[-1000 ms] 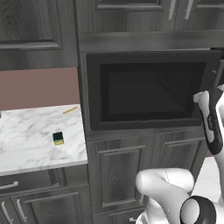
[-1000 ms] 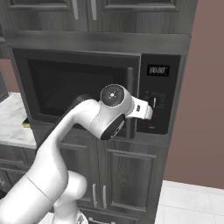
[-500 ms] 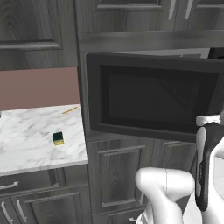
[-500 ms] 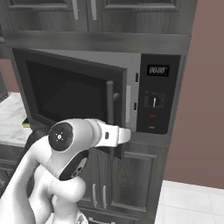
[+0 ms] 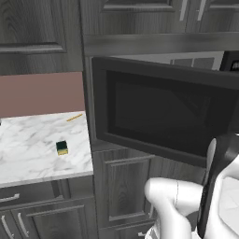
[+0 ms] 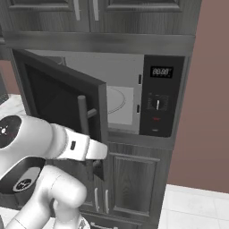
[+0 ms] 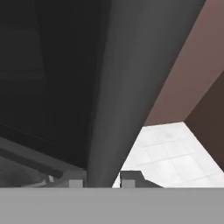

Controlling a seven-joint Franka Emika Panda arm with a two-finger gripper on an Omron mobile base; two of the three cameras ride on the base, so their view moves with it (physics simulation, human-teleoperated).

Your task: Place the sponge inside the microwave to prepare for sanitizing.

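Swinging further out than a second ago, the black glass door (image 6: 62, 107) of the large dark grey built-in microwave (image 6: 147, 96) is standing ajar, baring its light grey interior. The two-finger tool (image 7: 103, 179) is clamping the door's vertical bar handle (image 7: 127, 87). The small green-topped yellow sponge (image 5: 62, 148) is lying on the white marble surface (image 5: 28, 149), well apart from the microwave.

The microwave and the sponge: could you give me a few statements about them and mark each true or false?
1. The microwave door is partly open. True.
2. The sponge lies inside the microwave. False: it sits on the marble counter.
3. The gripper is closed around the door's bar handle. True.
4. The turntable carries a plate of food. False: it is bare.
5. A thin yellow-orange stick lies on the counter. True.
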